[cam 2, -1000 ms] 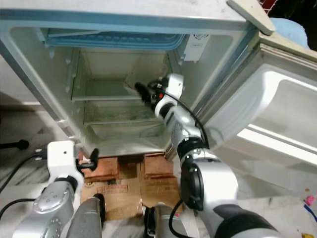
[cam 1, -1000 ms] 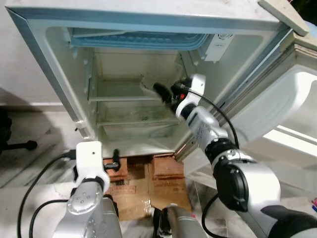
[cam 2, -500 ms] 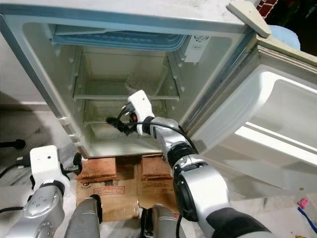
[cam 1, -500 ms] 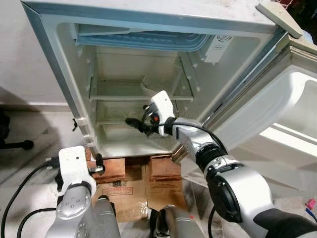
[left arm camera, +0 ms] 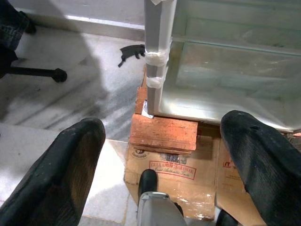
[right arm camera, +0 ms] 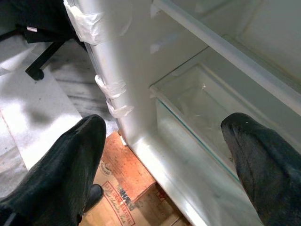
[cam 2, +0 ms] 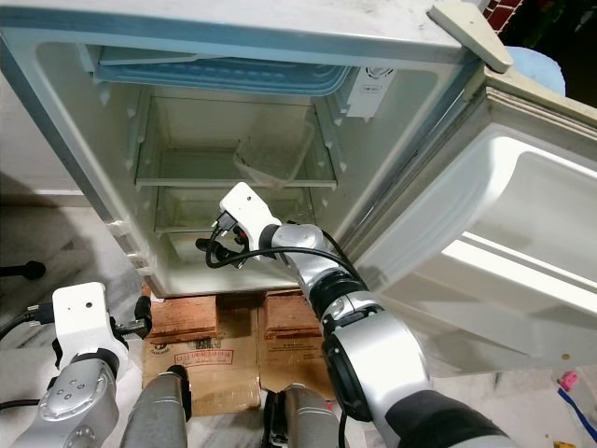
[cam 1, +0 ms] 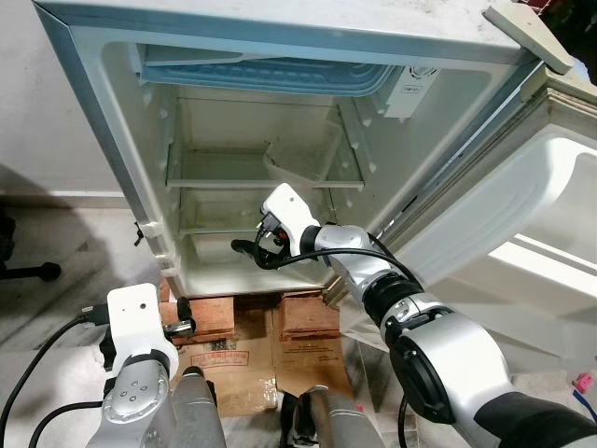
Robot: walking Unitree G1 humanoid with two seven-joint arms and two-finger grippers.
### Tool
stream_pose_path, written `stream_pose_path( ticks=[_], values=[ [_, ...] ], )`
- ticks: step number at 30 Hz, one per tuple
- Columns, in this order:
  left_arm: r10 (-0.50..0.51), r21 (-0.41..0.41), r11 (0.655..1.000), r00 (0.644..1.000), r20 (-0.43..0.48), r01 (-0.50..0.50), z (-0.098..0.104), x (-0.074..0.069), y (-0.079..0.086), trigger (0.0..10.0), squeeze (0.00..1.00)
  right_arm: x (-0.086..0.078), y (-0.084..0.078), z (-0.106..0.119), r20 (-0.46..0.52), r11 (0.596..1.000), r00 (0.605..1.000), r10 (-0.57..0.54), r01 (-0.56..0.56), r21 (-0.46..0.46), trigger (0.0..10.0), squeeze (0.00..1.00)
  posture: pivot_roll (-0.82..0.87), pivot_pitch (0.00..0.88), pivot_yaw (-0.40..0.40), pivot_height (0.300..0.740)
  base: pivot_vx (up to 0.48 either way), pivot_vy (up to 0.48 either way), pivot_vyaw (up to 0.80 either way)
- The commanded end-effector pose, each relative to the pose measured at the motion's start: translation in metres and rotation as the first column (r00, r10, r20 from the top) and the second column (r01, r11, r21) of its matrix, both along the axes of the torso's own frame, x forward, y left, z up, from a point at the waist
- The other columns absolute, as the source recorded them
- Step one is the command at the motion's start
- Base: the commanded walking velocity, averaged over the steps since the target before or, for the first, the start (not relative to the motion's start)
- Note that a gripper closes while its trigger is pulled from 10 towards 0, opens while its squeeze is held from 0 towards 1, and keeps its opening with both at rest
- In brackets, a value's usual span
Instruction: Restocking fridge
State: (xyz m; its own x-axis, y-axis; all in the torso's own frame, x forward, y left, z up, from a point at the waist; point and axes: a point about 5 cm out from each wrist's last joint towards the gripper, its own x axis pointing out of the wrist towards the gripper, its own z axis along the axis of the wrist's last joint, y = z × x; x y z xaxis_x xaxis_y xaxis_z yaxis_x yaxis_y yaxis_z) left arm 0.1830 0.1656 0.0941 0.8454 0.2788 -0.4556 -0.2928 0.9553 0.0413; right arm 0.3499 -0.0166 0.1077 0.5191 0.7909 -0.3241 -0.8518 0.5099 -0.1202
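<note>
The small white fridge (cam 1: 119, 159) stands open, with bare glass shelves (cam 1: 233, 183) and a clear bottom tray (right arm camera: 197, 103). My right arm reaches across the fridge's lower front. My right gripper (cam 1: 242, 248) points toward the left wall, just above the tray. In the right wrist view its fingers (right arm camera: 61, 169) are spread wide with nothing between them. My left gripper (cam 1: 179, 325) hangs low at the left, in front of the fridge base. It is open too, its fingers (left arm camera: 70, 165) apart over bricks and cardboard.
The fridge rests on red bricks (left arm camera: 164, 134) over flattened cardboard (cam 1: 252, 364). Its door (cam 1: 550, 215) swings out wide on the right. A chair base (left arm camera: 37, 73) stands on the marble floor to the left. A clear, angled piece (cam 1: 298, 161) lies on the upper shelf.
My right gripper has come down from the upper shelf and moved left to the lower front of the fridge. My left arm has sunk lower in the picture.
</note>
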Motion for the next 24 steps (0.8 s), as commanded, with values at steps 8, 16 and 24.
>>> stream_pose_path(
  ticks=[8, 16, 24],
  values=[
    [0.026, -0.067, 0.997, 1.000, -0.006, -0.027, 0.000, -0.002, -0.010, 10.0, 0.00, 0.000, -0.003, -0.002, -0.003, 1.000, 1.000, 0.003, -0.003, -0.018, 10.0, 1.00, 0.23, 0.221, -0.207, 0.740, 0.000, 0.000, 0.00],
    [0.026, -0.067, 0.997, 1.000, -0.006, -0.027, 0.000, -0.002, -0.010, 10.0, 0.00, 0.000, -0.003, -0.002, -0.003, 1.000, 1.000, 0.003, -0.003, -0.018, 10.0, 1.00, 0.23, 0.221, -0.207, 0.740, 0.000, 0.000, 0.00],
    [0.019, -0.093, 0.995, 1.000, -0.022, -0.021, -0.003, -0.008, -0.015, 10.0, 0.00, 0.019, -0.029, 0.006, -0.006, 0.978, 0.983, -0.181, 0.180, -0.107, 10.0, 0.00, 0.24, 0.228, -0.227, 0.740, 0.000, 0.000, 0.00]
  ],
)
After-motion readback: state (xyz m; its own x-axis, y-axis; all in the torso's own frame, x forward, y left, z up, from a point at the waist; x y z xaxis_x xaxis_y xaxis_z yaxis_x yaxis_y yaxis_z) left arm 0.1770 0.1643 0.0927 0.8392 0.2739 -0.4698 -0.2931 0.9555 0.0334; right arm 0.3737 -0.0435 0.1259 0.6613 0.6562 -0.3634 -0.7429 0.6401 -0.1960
